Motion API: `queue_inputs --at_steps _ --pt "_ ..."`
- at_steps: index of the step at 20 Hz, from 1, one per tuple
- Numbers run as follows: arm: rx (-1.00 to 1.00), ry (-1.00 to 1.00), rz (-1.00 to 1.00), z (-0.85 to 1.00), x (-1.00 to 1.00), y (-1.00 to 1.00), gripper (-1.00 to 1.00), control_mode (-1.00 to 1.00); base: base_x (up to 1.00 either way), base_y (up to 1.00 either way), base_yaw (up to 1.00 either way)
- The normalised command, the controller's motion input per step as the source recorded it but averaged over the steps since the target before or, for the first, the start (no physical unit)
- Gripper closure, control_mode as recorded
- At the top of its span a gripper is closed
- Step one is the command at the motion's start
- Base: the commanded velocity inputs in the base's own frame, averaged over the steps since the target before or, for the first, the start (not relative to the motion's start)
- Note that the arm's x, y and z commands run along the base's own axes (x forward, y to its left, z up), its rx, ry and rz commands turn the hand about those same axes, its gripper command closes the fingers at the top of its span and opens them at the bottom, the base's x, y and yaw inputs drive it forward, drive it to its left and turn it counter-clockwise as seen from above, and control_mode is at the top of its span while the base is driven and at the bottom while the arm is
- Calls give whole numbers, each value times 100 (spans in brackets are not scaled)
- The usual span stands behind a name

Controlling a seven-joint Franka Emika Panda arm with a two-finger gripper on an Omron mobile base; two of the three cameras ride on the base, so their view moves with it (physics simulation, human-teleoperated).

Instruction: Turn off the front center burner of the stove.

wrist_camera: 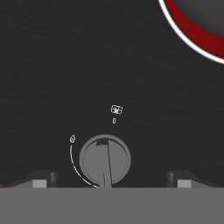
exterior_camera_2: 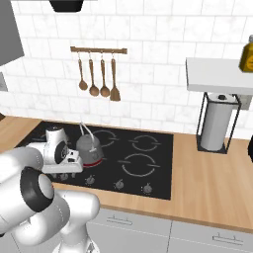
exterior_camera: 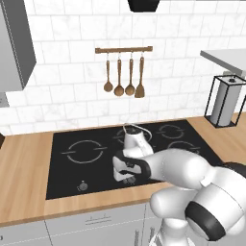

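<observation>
The stove [exterior_camera: 62, 166] is a black glass cooktop set in a wooden counter. A grey kettle [exterior_camera: 134, 140] stands on the front center burner [exterior_camera_2: 97, 161], with a red band around the kettle's base; the same red arc [wrist_camera: 197, 37] shows at the top right of the hand view. My gripper [exterior_camera: 127, 179] hangs low over the row of knobs at the stove's front edge. Seen from the hand, it [wrist_camera: 111, 181] is open, and its fingertips [wrist_camera: 41, 180] stand wide apart on both sides of a round silvery knob [wrist_camera: 105, 159] without touching it.
Other small knobs [exterior_camera_2: 118, 184] line the front edge, one at the far left [exterior_camera: 82, 185]. Wooden spoons on a rail [exterior_camera: 124, 77] hang on the tiled wall. A paper towel holder [exterior_camera: 225, 101] stands on the counter at the right, under a shelf [exterior_camera_2: 217, 74].
</observation>
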Motion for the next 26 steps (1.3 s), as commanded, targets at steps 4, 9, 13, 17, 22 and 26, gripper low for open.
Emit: queue_inputs --at_steps 4,9,13,17,22,26 --pt "0 -2 0 -17 20 5 -100 -100 0 0 0" --pt "0 0 0 -14 5 1 -100 -100 0 0 0" --pt "0 0 0 0 0 0 100 -100 0 0 0" --pt "0 0 0 0 0 0 100 -100 0 0 0" --pt "1 0 -5 0 -2 -1 100 -100 0 0 0" --pt "5 0 -32 0 -19 -7 100 -100 0 0 0"
